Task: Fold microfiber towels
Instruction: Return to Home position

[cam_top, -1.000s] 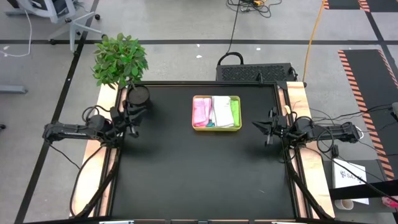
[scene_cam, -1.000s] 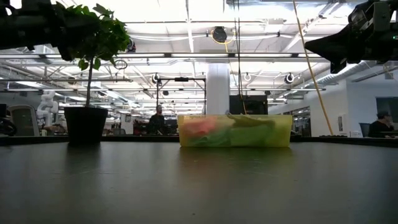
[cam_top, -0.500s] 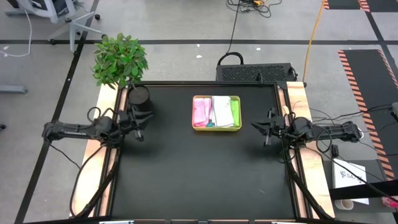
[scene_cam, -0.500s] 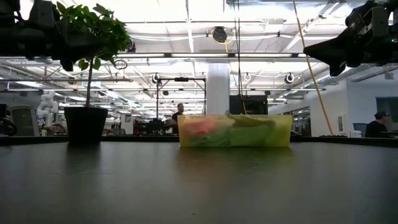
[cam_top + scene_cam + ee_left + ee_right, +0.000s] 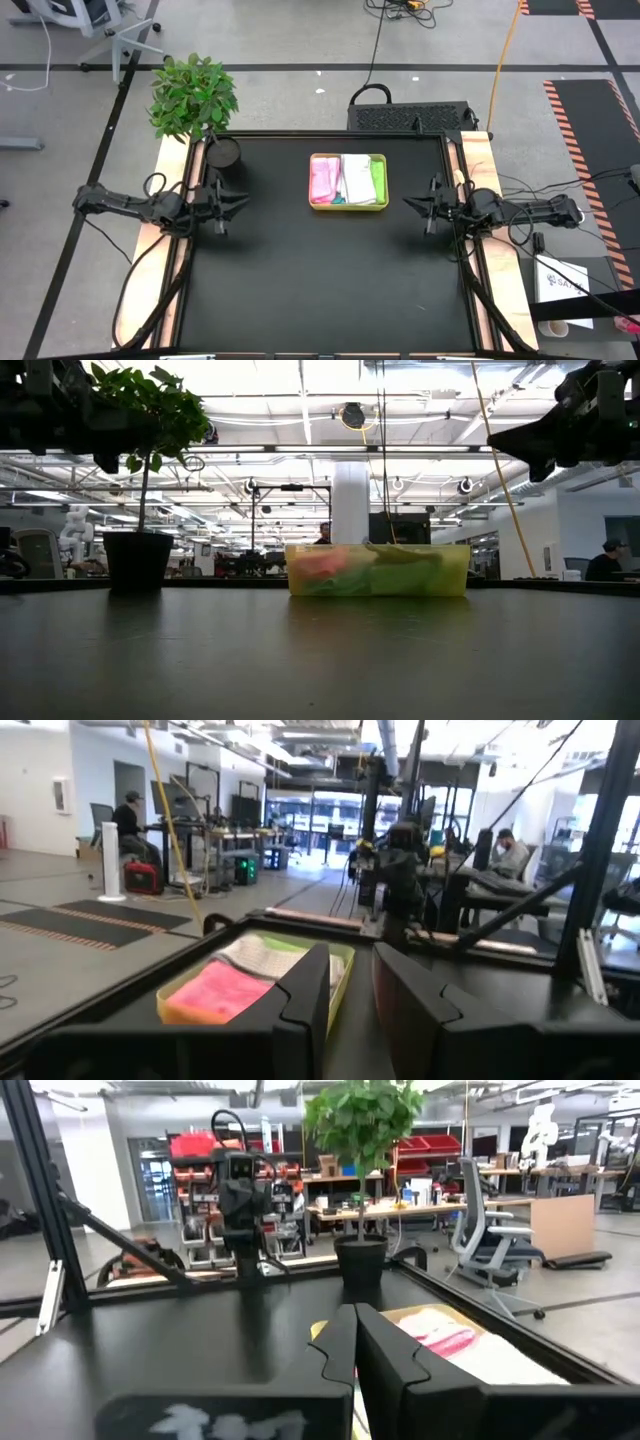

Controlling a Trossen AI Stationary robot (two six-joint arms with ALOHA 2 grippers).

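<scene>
I draw each arm home, well clear of the tray point(image 5: 348, 209) of towels point(image 5: 347, 180). The left gripper point(image 5: 238, 203) at 9 o'clock is empty and slightly parted; the right gripper point(image 5: 411, 203) at 3 o'clock is empty and closed.

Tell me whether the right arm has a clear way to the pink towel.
Probably yes. The right end effector hangs right of the tray, nothing stands between them, and the pink towel lies uncovered.

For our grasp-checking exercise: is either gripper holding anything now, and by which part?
Nothing is held. The left gripper and right gripper hover empty at opposite sides of the table; the towels lie in the tray.
</scene>
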